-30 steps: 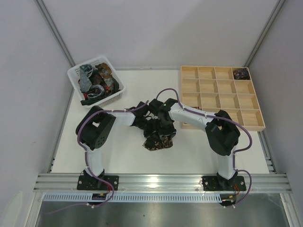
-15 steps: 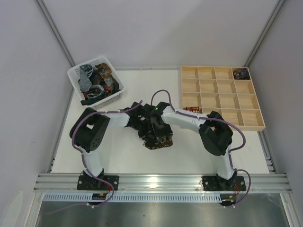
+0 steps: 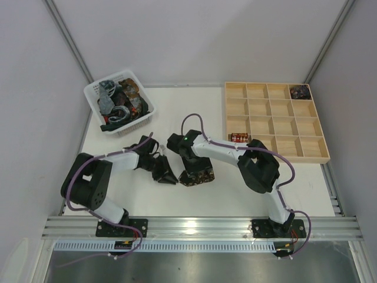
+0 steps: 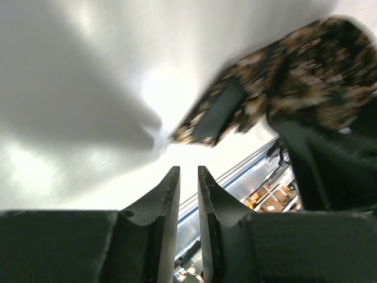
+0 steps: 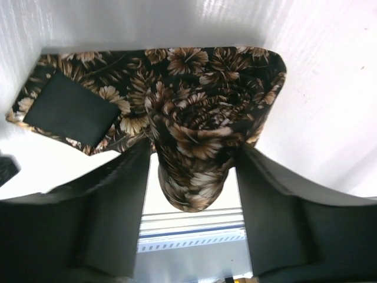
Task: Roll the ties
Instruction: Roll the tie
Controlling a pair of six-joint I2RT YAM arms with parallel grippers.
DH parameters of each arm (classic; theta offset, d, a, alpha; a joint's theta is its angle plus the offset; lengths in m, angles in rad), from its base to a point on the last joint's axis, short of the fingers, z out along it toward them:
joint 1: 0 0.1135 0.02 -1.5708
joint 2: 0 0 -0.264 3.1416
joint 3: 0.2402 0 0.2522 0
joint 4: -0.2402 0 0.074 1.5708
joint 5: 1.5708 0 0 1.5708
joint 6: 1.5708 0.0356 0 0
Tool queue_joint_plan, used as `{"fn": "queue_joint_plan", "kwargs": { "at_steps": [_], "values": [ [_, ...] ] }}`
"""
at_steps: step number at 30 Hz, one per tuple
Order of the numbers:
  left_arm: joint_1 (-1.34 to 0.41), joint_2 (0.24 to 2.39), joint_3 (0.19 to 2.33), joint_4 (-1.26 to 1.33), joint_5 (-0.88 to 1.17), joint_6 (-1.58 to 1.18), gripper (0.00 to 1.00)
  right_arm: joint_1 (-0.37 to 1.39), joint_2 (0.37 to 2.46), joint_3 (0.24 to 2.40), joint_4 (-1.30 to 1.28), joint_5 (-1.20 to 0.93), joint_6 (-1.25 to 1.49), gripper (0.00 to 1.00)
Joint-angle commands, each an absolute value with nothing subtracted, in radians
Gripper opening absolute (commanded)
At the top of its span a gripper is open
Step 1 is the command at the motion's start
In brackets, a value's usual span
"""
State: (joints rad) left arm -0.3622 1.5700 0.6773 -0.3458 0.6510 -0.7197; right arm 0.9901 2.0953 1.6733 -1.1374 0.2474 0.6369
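The dark brown tie with tan floral print (image 3: pixel 201 177) lies partly rolled on the white table, centre front. In the right wrist view its roll (image 5: pixel 191 135) stands between my fingers, with the flat pointed end and its black label spread out to the left. My right gripper (image 5: pixel 193 151) is opening around that roll and shows in the top view (image 3: pixel 191 170). My left gripper (image 3: pixel 166 178) sits on the table just left of the tie, apart from it. Its jaws (image 4: pixel 188 172) are almost together with nothing between them, and the tie (image 4: pixel 294 76) lies to the upper right.
A white basket (image 3: pixel 147 112) at the back left holds several more ties in grey, red and black. A wooden compartment tray (image 3: pixel 274 121) at the right has a dark rolled tie (image 3: pixel 300 91) in its far right cell and a red item (image 3: pixel 238 137) in a near-left cell.
My left arm has drawn back to the left, away from the tie, with its gripper now off the fabric. My right gripper has turned a little and stays on the roll.
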Motion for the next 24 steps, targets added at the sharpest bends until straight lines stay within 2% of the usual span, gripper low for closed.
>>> {"fn": "queue_joint_plan", "kwargs": {
  "at_steps": [1, 8, 24],
  "values": [
    [-0.328, 1.465, 0.626, -0.362, 0.658, -0.701, 0.24, 1.003, 2.144, 1.724, -1.129, 0.252, 0.650, 0.65],
    [-0.284, 1.368, 0.611, -0.425, 0.653, -0.684, 0.24, 1.028, 2.112, 1.766, -1.115, 0.241, 0.634, 0.67],
    [-0.252, 1.298, 0.588, -0.463, 0.635, -0.678, 0.23, 1.066, 2.098, 1.816, -1.161, 0.281, 0.600, 0.67]
  ]
}}
